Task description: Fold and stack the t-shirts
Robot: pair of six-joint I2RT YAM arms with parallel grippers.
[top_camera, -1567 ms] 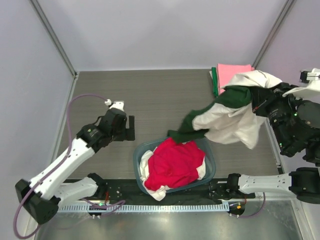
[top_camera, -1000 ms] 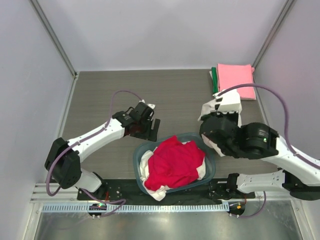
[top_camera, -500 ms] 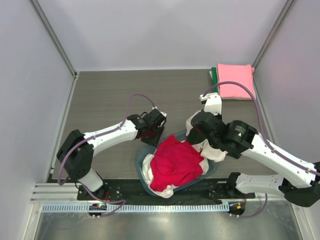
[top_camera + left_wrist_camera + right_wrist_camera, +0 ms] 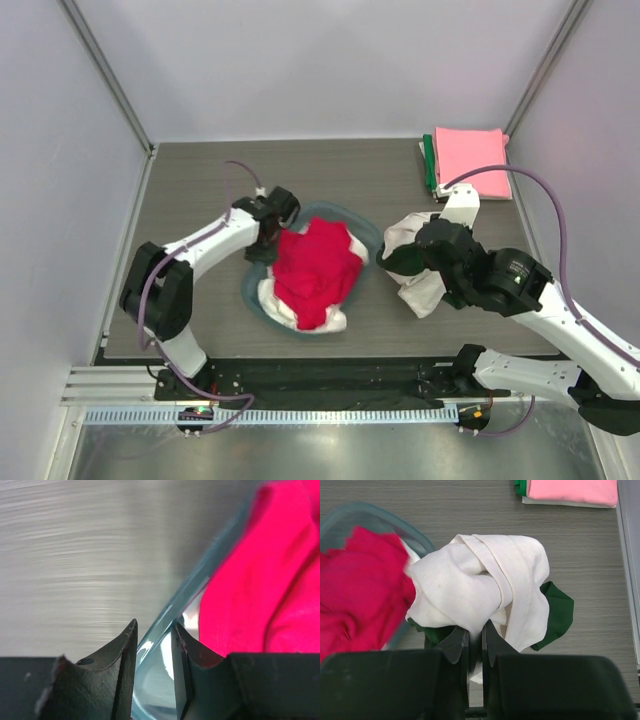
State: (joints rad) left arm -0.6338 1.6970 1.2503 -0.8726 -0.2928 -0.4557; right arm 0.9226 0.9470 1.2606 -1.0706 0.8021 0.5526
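Observation:
The cream t-shirt with dark green sleeves [image 4: 422, 292] hangs bunched from my right gripper [image 4: 475, 635], which is shut on a fold of it [image 4: 480, 585] just right of the basket. A red t-shirt [image 4: 315, 265] fills the round teal basket [image 4: 248, 291], with white cloth [image 4: 275, 300] under it. My left gripper [image 4: 268, 240] is at the basket's left rim. In the left wrist view my left gripper [image 4: 154, 630] has its fingers closed on either side of that rim [image 4: 210, 570], next to the red t-shirt [image 4: 265, 570].
A folded pink t-shirt [image 4: 470, 160] lies on a folded green one [image 4: 429, 165] at the table's back right corner, also in the right wrist view [image 4: 570, 490]. Grey walls with metal posts close in the table's left, right and back.
My left gripper closed on the basket rim, and the basket with the red t-shirt slid up and left. My right arm moved left and down with the cream t-shirt.

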